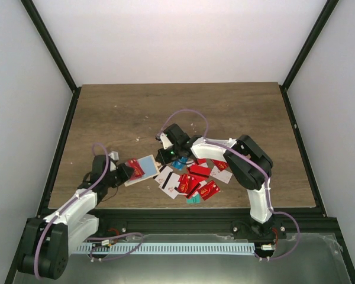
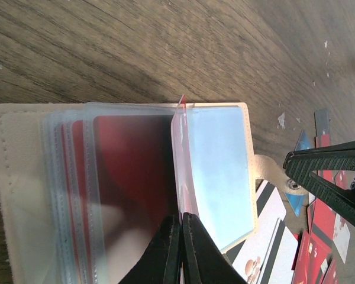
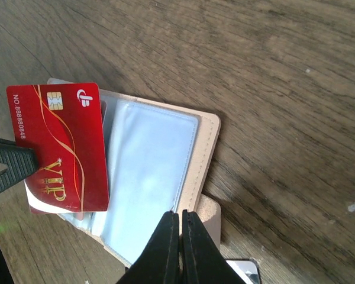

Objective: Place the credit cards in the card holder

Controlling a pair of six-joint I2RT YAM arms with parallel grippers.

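The beige card holder (image 1: 147, 164) lies open on the table, left of the heap of credit cards (image 1: 195, 177). My left gripper (image 1: 129, 171) is shut on a red VIP card (image 3: 62, 148), held over the holder's clear sleeves (image 3: 148, 177). In the left wrist view the gripper (image 2: 181, 222) grips this card edge-on (image 2: 180, 148) between sleeves of the holder (image 2: 23, 177). My right gripper (image 1: 164, 155) is shut on the holder's beige edge (image 3: 204, 154) by the snap tab (image 3: 212, 214); its own view shows it closed there (image 3: 181, 220). Its fingers (image 2: 331, 171) show in the left wrist view.
The heap holds red, teal and white black-striped cards (image 2: 272, 231), close to the holder's right side. The wooden table (image 1: 183, 112) is ringed by a black frame (image 1: 62, 142) and white walls. Small white specks (image 2: 281, 120) lie on the wood.
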